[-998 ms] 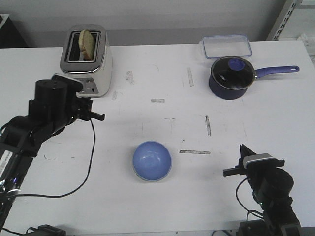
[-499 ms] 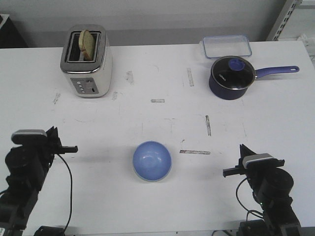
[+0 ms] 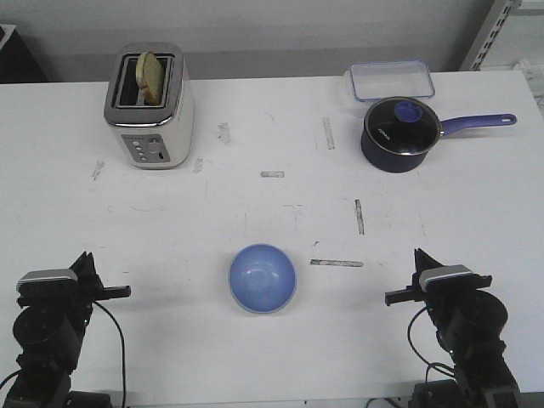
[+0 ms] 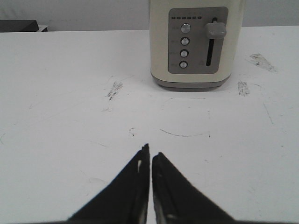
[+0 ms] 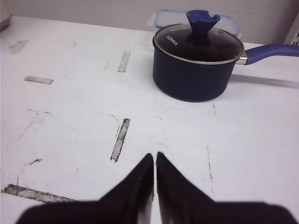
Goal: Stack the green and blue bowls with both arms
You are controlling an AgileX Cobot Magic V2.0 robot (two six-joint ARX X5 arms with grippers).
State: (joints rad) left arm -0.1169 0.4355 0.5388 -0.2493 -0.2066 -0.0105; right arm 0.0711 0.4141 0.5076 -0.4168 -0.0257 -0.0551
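The light blue bowl (image 3: 263,277) sits upright on the white table at the front centre. A thin pale rim shows under its near left edge; I cannot tell whether that is the green bowl, and no separate green bowl is in view. My left gripper (image 3: 84,258) is shut and empty at the front left, well left of the bowl. In the left wrist view the gripper (image 4: 150,152) points at the toaster. My right gripper (image 3: 418,255) is shut and empty at the front right; in the right wrist view the gripper (image 5: 155,155) points at the saucepan.
A cream toaster (image 3: 150,106) with a slice of bread stands at the back left, also in the left wrist view (image 4: 195,43). A dark navy saucepan (image 3: 400,133) with lid and long handle and a clear lidded box (image 3: 390,79) stand at the back right.
My left arm has drawn back from beside the toaster to the front left edge of the table. The bowl and the right arm have not moved.
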